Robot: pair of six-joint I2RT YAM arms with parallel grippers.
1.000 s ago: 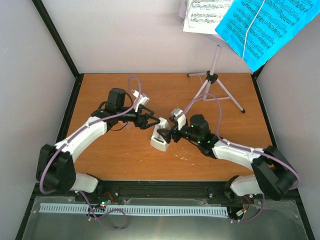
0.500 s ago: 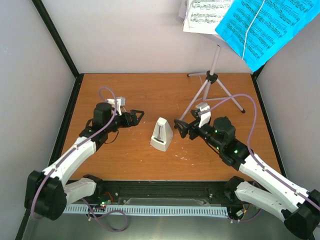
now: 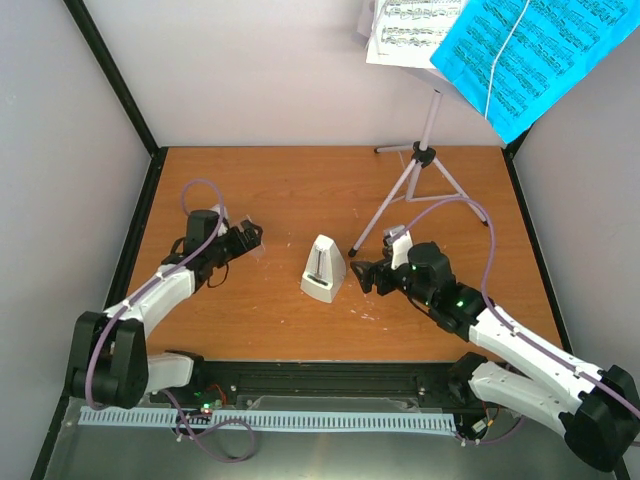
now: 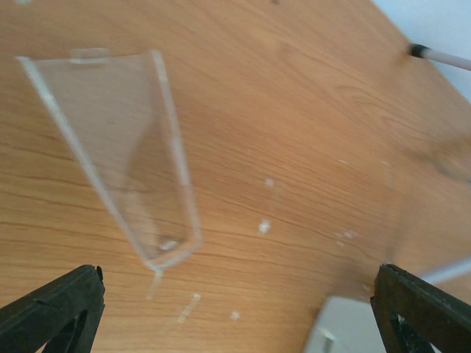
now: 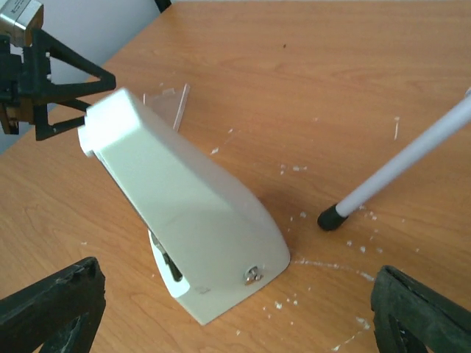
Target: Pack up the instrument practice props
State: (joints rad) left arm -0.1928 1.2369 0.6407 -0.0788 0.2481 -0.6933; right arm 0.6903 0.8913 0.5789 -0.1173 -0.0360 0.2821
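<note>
**Practice props on wooden table [image 3: 300, 190]; both grippers empty.**

The white pyramid metronome [image 3: 324, 268] stood upright near the table's middle, between the two arms. Its clear cover [image 4: 110, 140] was off and lay on the wood just ahead of the left gripper [image 3: 250, 238], apparently flat, though the wrist view was too blurred to be sure. The left gripper's jaws were spread wide, with nothing between them. The right gripper [image 3: 362, 275] was likewise wide apart and held nothing, just beside the metronome's right flank and not touching it. The lilac tripod music stand [image 3: 424, 152] stood at far right, with white pages [image 3: 408, 30] and bright-blue pages [image 3: 530, 55] at its top.
</note>
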